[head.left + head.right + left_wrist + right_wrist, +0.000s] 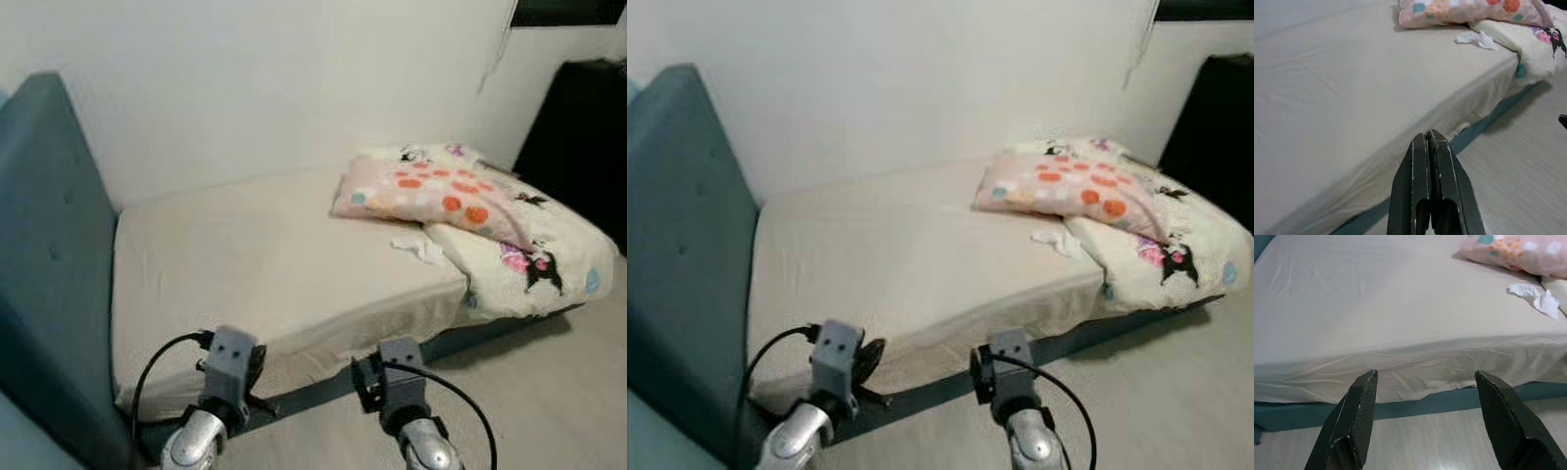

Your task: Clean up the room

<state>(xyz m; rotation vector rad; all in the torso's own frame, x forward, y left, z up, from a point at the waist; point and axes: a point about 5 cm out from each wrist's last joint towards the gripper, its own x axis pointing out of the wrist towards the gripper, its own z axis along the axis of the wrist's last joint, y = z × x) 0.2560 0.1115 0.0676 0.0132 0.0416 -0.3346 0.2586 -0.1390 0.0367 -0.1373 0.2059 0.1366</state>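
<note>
Crumpled white tissue on your beige-sheeted bed reads clearer from the wrists; left tool pinched closed, right tool spread wide.

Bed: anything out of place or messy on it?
Yes. A crumpled white tissue lies loose on the sheet beside the polka-dot pillow. The pillow and the cartoon-print blanket are bunched at the end away from the headboard, and the blanket hangs over the mattress edge.
</note>
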